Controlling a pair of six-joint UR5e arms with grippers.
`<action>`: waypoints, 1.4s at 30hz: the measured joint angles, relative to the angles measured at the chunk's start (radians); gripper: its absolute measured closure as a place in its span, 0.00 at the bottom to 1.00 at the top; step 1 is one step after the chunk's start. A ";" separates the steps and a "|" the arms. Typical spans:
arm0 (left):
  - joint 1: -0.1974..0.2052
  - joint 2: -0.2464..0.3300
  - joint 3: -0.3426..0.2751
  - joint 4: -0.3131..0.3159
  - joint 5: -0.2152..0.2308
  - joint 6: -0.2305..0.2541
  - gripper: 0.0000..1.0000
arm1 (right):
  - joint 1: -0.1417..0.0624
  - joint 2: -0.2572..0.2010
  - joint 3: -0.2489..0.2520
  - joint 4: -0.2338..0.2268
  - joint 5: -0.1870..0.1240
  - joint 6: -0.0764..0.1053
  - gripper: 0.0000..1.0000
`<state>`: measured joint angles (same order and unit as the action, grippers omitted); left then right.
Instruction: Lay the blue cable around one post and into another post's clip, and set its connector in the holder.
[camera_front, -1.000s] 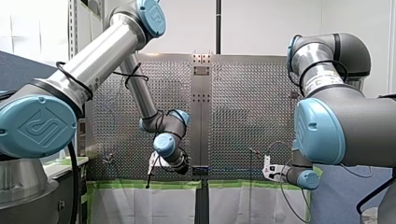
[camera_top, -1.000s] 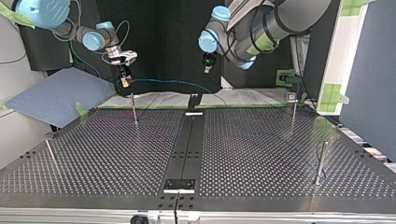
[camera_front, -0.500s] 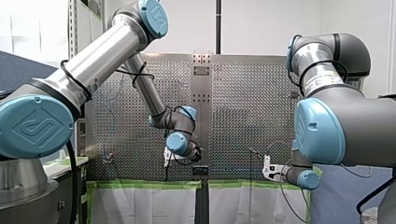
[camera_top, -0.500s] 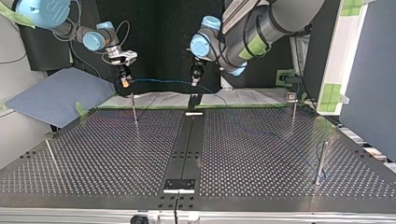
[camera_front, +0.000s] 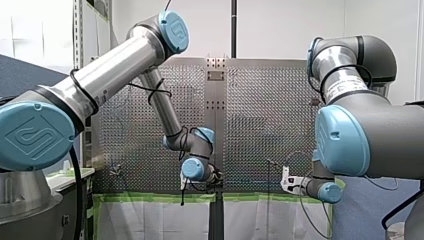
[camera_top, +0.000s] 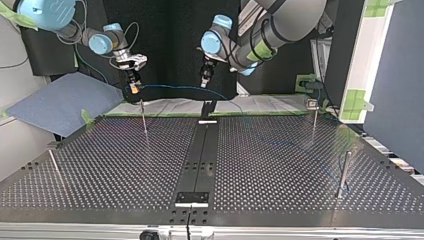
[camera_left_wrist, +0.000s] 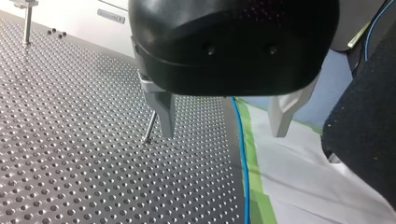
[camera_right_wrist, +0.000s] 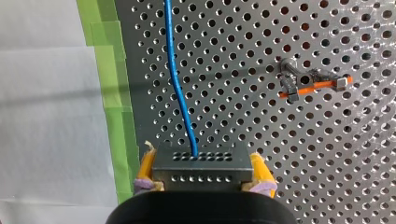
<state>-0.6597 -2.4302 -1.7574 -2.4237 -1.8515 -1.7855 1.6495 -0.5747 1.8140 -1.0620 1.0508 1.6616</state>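
In the top view the blue cable (camera_top: 175, 86) hangs in a shallow arc above the table's far edge. My right gripper (camera_top: 133, 84) holds its end. The right wrist view shows that gripper (camera_right_wrist: 200, 173), with yellow pads, shut on the dark connector (camera_right_wrist: 200, 163), and the cable (camera_right_wrist: 175, 79) leads away over the perforated plate. My left gripper (camera_top: 204, 80) hovers by the cable's middle. Seen from the left wrist, its metal fingers (camera_left_wrist: 164, 112) stand open, and the cable (camera_left_wrist: 242, 149) runs below the gap, untouched. A post with an orange clip (camera_right_wrist: 312, 81) stands ahead of the connector.
Thin posts (camera_top: 143, 117) (camera_top: 314, 117) stand near the far edge, a thicker one (camera_top: 343, 172) at the top view's right and another (camera_top: 54, 165) at its left. A black strip (camera_top: 200, 160) runs down the plate's middle. Green tape (camera_left_wrist: 254, 154) lines the edge.
My left arm has swung toward the top view's left and come down to the cable's middle. My right arm, the connector and the cable have not moved.
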 joint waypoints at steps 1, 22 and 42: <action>-0.001 -0.005 0.006 0.009 0.000 0.000 0.01 | 0.000 0.000 0.000 0.000 0.000 0.000 1.00; -0.022 -0.117 0.105 0.182 -0.017 -0.046 0.01 | -0.001 0.000 0.000 0.002 0.005 -0.002 1.00; -0.030 -0.121 0.106 0.344 -0.016 0.030 0.01 | -0.007 0.000 0.000 -0.013 0.011 0.009 1.00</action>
<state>-0.6895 -2.5515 -1.6517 -2.0796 -1.8674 -1.7553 1.6424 -0.5747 1.8141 -1.0751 1.0617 1.6708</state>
